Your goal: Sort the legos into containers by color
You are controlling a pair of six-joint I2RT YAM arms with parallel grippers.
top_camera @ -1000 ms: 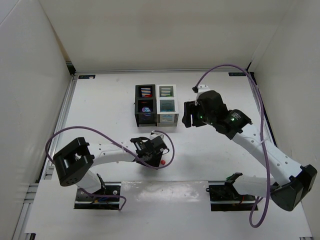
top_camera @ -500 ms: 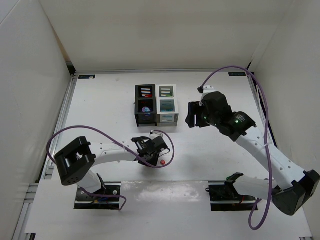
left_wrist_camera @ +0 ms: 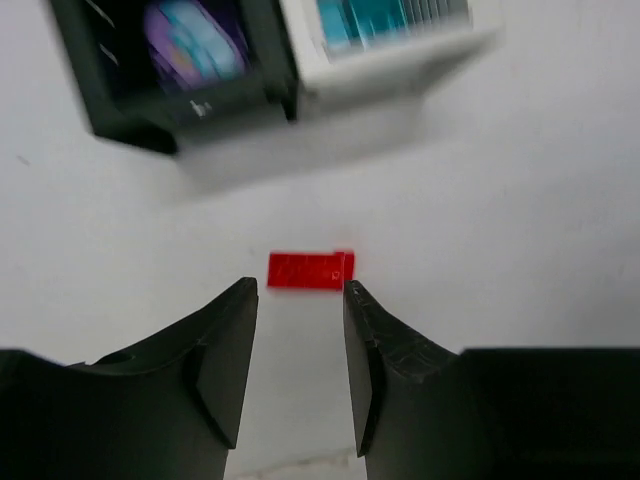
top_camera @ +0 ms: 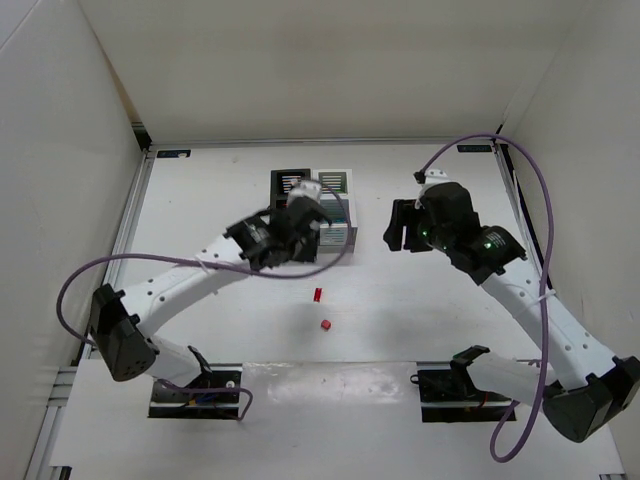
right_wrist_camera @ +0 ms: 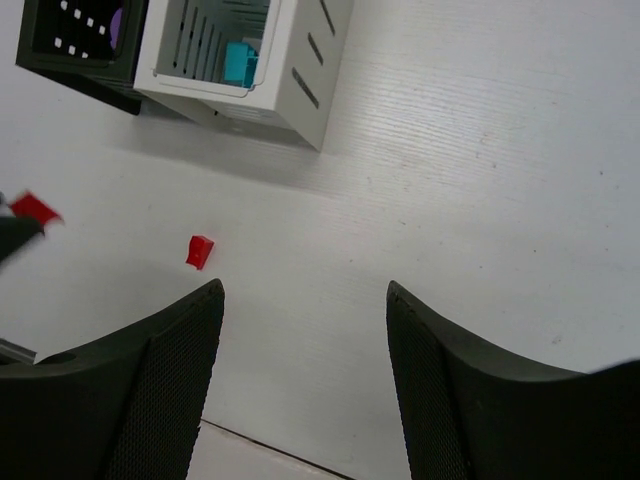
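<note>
1. Where the two arms work, a white table (top_camera: 200,200) is boxed in by plain white walls (top_camera: 300,70). The black bin (top_camera: 277,182) and the white bin (top_camera: 335,180) stand touching side by side toward its far edge.
2. Purple pieces (left_wrist_camera: 195,45) lie in the black bin and a teal brick (right_wrist_camera: 240,62) lies in the white one. A small red piece (top_camera: 326,324) lies loose on the table nearer the front.
3. The left gripper (left_wrist_camera: 300,300) is smeared by motion in the overhead view and covers the front of the bins. Its jaws stand narrow, and the red brick (left_wrist_camera: 308,270) sits right at the fingertips. That brick is gripped.
4. The right gripper (right_wrist_camera: 305,295) hangs wide and empty over the table, right of the white bin.
5. A second ago the left arm lay low beside the small red piece; now it reaches up to the bins. The right gripper has drifted slightly rightward, and the small red piece has not moved.
</note>
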